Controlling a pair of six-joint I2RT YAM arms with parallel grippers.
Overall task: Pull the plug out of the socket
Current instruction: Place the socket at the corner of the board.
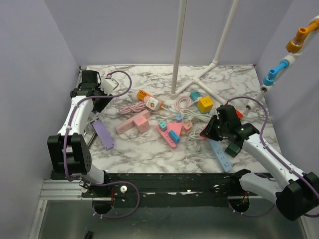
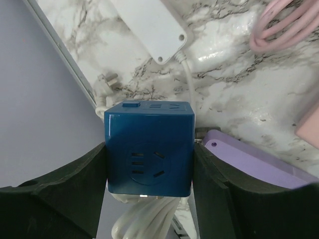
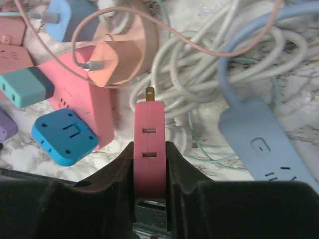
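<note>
**Q:** Where is the plug, and what are your hands doing?

**A:** Your right hand (image 3: 149,167) is closed on the pink plug (image 3: 149,124). It is a thin, flat, matt plastic slab with two slots in its face. One brass prong (image 3: 149,92) stands bare at its far end, seated in no socket. Your left hand (image 2: 148,162) is clamped on the blue cube socket (image 2: 148,130), which is glossy and square-edged, with slots on its near face and top. The dark matt fingers (image 2: 70,194) press its two side faces. A bundle of white cord (image 2: 144,221) shows just beneath the cube.

**Q:** What crowds the plug?

**A:** Just beyond the prong lies a loose coil of white cable (image 3: 199,74), crossed by a thin pinkish wire. Leftward in the wrist view you see three things near a pink power strip (image 3: 87,104):
- a faceted peach plug (image 3: 112,62)
- a blue rounded-square adapter (image 3: 64,135)
- a teal adapter (image 3: 25,85)

Rightward lies a pale blue power strip (image 3: 264,137) with a thick cord of the same colour.

**Q:** And around the cube?

**A:** A white power strip (image 2: 149,27) lies ahead, and a lilac power strip (image 2: 249,162) sits just beside one finger. Loops of pink cable (image 2: 284,25) lie at the upper right. Everything rests on the grey-veined marble desk (image 1: 144,149). In the top view your hands are well apart, the left near the far left corner and the right toward the right side.
</note>
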